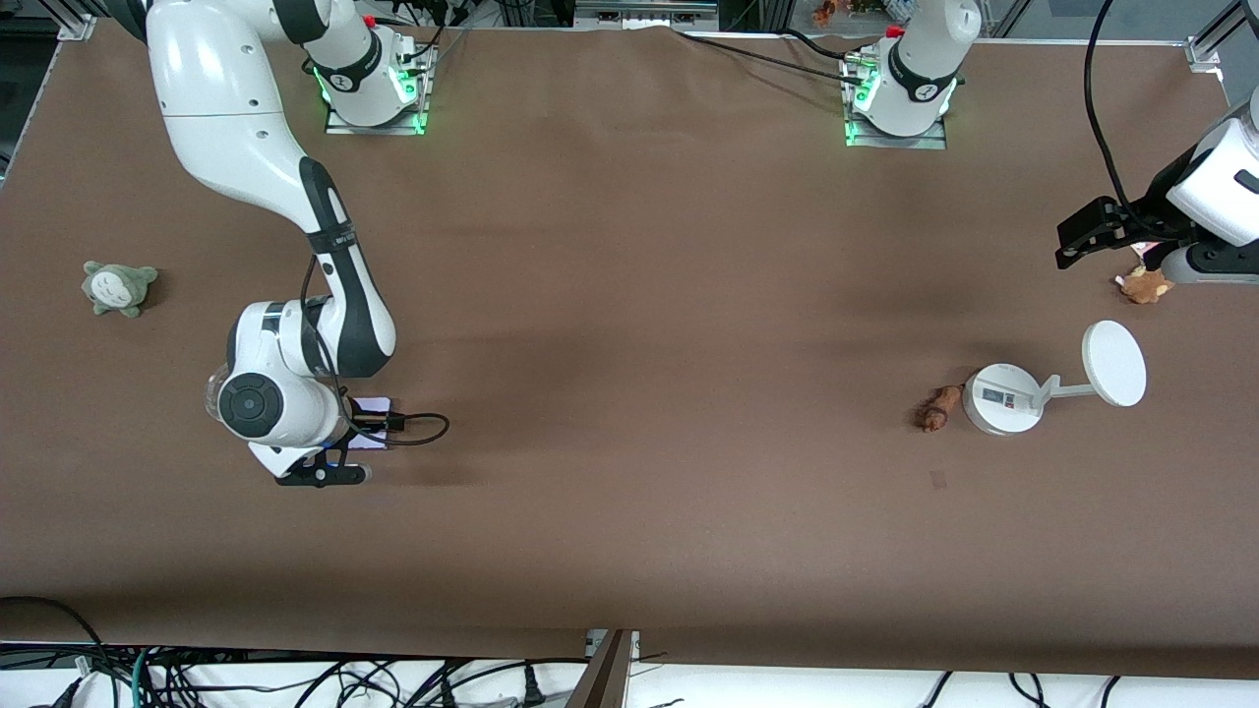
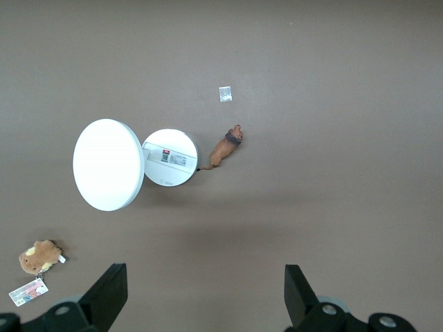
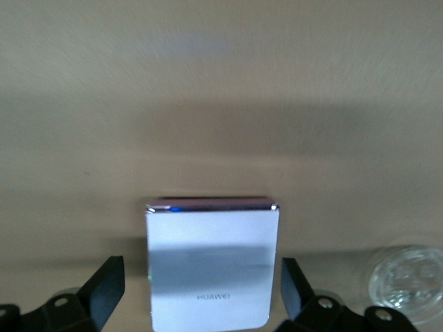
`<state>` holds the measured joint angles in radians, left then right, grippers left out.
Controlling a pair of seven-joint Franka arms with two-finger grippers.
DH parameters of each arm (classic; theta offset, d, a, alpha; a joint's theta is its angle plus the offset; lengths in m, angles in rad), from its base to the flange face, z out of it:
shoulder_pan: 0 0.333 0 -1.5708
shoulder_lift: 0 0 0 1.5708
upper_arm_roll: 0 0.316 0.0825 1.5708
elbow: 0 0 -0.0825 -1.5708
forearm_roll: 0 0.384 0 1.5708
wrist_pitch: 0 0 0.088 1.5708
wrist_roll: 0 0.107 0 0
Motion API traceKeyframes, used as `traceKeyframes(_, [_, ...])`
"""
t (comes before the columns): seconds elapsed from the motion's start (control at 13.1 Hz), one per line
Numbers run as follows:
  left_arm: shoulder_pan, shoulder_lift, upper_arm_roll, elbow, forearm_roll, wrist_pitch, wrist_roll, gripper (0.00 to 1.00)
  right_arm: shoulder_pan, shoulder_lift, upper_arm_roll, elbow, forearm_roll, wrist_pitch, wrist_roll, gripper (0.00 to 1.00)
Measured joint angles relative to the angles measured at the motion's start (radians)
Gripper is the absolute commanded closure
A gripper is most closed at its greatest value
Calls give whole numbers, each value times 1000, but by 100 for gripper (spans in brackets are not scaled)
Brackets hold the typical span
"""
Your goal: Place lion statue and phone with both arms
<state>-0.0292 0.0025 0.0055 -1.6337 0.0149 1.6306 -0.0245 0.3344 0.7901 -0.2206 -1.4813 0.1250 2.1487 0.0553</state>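
Note:
The lion statue (image 1: 939, 406) lies on the brown table against the base of a white stand, at the left arm's end; it also shows in the left wrist view (image 2: 225, 146). My left gripper (image 1: 1082, 236) (image 2: 205, 297) is open and empty, high over the table's end near a brown plush toy. The phone (image 1: 374, 405) lies flat on the table toward the right arm's end, mostly hidden under my right gripper (image 1: 364, 425). In the right wrist view the phone (image 3: 211, 266) lies between the open fingers of my right gripper (image 3: 201, 290), with a gap on each side.
A white stand with round base (image 1: 1003, 398) and disc (image 1: 1114, 364) stands beside the lion. A brown-and-white plush toy (image 1: 1143, 285) with a tag lies under the left arm. A grey plush (image 1: 118, 287) lies at the right arm's end. A clear round object (image 3: 405, 280) sits beside the phone.

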Motion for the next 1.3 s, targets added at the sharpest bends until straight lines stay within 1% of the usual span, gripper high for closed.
traceKeyframes(0.23, [0,0,0,3,0,-1,0,0,0,-65,-8,18,-1,-13,-28,0])
traceKeyframes(0.38, [0,1,0,3,0,-1,0,0,-1,-120,-34,33,-1,-73,-78,0])
traceKeyframes(0.69, [0,1,0,4,0,-1,0,0,-2,-214,-99,157,-1,-374,-145,0])
traceKeyframes(0.84, [0,2,0,4,0,-2,0,0,-3,-259,-149,190,-1,-454,-210,0])
traceKeyframes(0.99, [0,2,0,4,0,-2,0,0,-7,-306,-184,196,-1,-496,-243,0])
traceKeyframes(1.22, [-1,2,0,5,0,-2,0,0,-9,-376,-186,196,-1,-569,-244,0])
traceKeyframes(1.3, [-1,2,0,5,0,-2,0,0,-24,-409,-165,187,-5,-595,-244,0])
